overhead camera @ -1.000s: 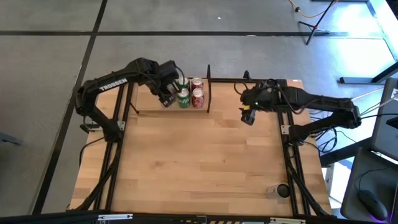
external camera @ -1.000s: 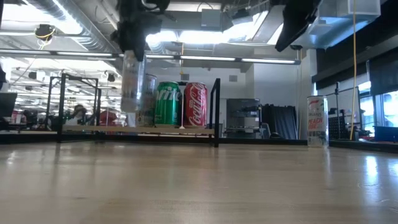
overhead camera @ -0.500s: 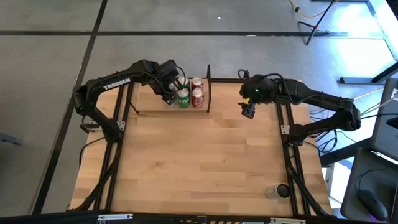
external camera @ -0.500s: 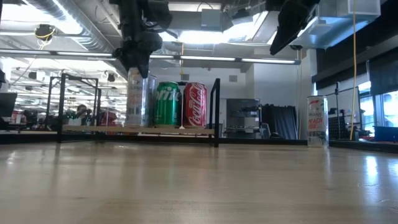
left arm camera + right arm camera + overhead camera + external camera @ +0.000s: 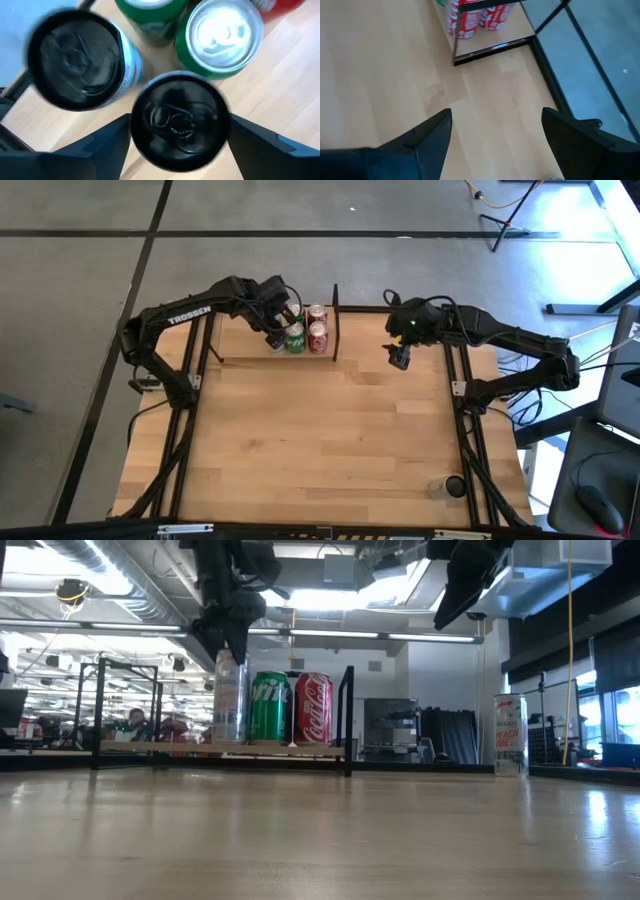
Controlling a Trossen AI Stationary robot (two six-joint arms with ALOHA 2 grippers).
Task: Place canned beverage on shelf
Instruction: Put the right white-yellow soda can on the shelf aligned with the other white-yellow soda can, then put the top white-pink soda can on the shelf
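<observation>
With a silver can (image 5: 227,700) standing on the shelf (image 5: 220,747) beside the green can (image 5: 268,708), the left gripper (image 5: 275,333) spreads just above it, releasing; the empty right gripper (image 5: 400,358), jaws spread, hovers beyond the shelf's end, and another can (image 5: 510,735) waits on the table.

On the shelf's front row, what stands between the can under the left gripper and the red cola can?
The green can, flanked by the silver can below the left gripper and the red can; clearest in the low view.

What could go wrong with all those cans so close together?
The left gripper sits right over the black-topped can, which stands close beside the green can on the shelf. If the gripper pulls away crooked, it might tip that can into its neighbours, and they could topple like dominoes.
</observation>
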